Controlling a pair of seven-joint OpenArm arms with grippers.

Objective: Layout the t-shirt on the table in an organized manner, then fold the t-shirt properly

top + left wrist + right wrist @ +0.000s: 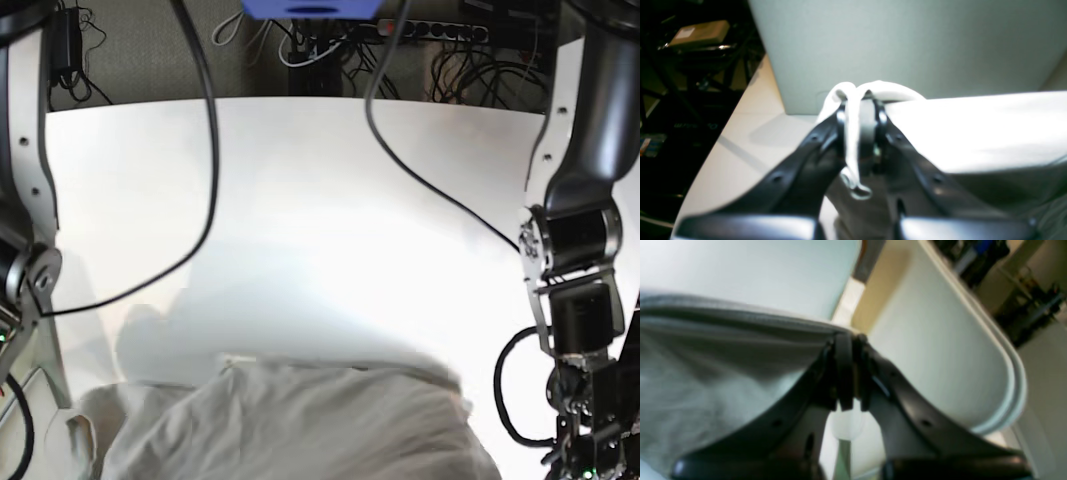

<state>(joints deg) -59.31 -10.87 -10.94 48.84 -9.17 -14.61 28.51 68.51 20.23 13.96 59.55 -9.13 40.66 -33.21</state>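
The pale grey-beige t-shirt [300, 420] is held up between my grippers at the near side of the white table [320, 200], its upper edge stretched roughly straight from left to right. In the left wrist view my left gripper [860, 100] is shut on a folded bit of the t-shirt [973, 133], and the cloth runs off to the right above the table [907, 43]. In the right wrist view my right gripper [848, 338] is shut on the seamed edge of the t-shirt [723, 366], which spreads to the left above the table [756, 270]. Neither gripper's fingertips show in the base view.
Two black cables [210, 150] [420, 180] loop down to the arms from the top of the base view. The arms stand at the left [25, 270] and right [575, 250] sides. The table's rounded edge [1007, 373] is close beside the right gripper. Dark shelving [690, 50] lies beyond the table's edge.
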